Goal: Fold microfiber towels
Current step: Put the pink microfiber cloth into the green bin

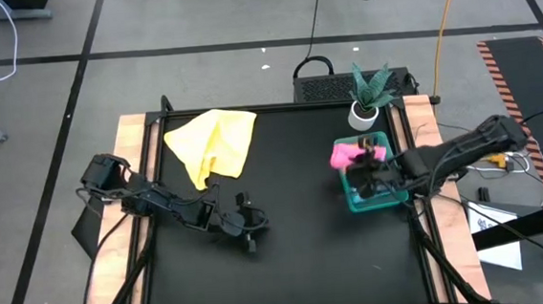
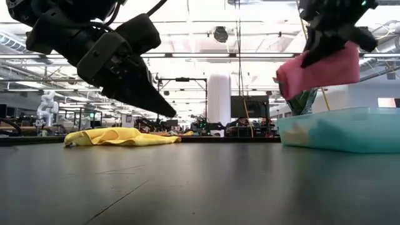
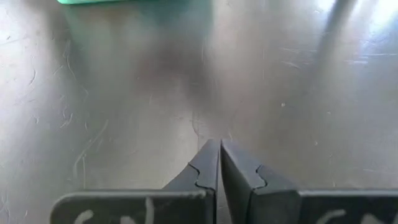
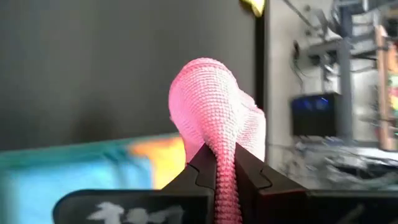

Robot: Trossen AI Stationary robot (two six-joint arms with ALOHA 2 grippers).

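Observation:
A pink microfiber towel (image 2: pixel 320 72) hangs over the green tray (image 2: pixel 340 128) at the table's right side, with my right gripper (image 4: pixel 225 163) shut on it. In the right wrist view a light blue cloth (image 4: pixel 62 180) and a yellow cloth (image 4: pixel 165 158) lie in the tray below it. Another yellow towel (image 1: pixel 215 144) lies crumpled on the black table at the far left. My left gripper (image 3: pixel 219 144) is shut and holds nothing; it hovers just above the table's middle, near the front (image 1: pixel 248 232). My right gripper pinches a bunched part of the pink towel (image 4: pixel 225 171) between its two fingers. The fingers slant down from the table's right side. The cloth bulges out beyond the fingertips in a rounded wad (image 4: pixel 208 99). It hangs lifted clear above the tray's rim (image 2: pixel 312 114).
A potted plant in a white pot (image 1: pixel 368 97) stands at the far edge, just behind the tray. Bare black table (image 1: pixel 296 227) lies between the two grippers. Wooden strips (image 1: pixel 133 152) border the table at left and right.

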